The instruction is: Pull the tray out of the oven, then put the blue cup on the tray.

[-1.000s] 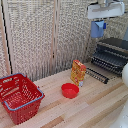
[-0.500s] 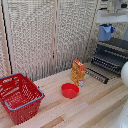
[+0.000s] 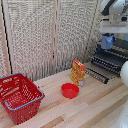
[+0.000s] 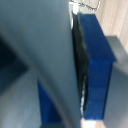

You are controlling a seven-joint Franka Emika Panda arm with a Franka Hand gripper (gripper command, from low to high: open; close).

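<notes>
One blue cup [image 3: 107,41] hangs in the air at the exterior view's right, held up by the gripper [image 3: 109,33] above the tray [image 3: 108,59]; it does not touch the bars below it. From the wrist view the blue cup [image 4: 95,65] fills much of the frame, blurred, with a grey finger [image 4: 50,60] pressed flat against its side; the jaws are clenched on the cup.

Under it the tray stands pulled out of the oven [image 3: 119,46], its thin dark parallel bars sloping toward the table; a second barred piece [image 3: 97,75], perhaps the oven's lowered door, lies in front of it near the table edge, though the picture is too coarse to tell which it is. Only a dark part of the oven shows behind the tray at the frame's right edge.

Just to the exterior view's left of the barred pieces stands an orange carton [image 3: 78,73], upright on the wooden table [image 3: 95,107]; a red bowl [image 3: 70,90] sits in front of it, close but apart. Well away, at the exterior view's left, a red mesh basket [image 3: 19,96] with a blue rim rests on the table. A pale rounded object [image 3: 123,74] shows at the right edge; louvred panels [image 3: 45,35] form the background.
</notes>
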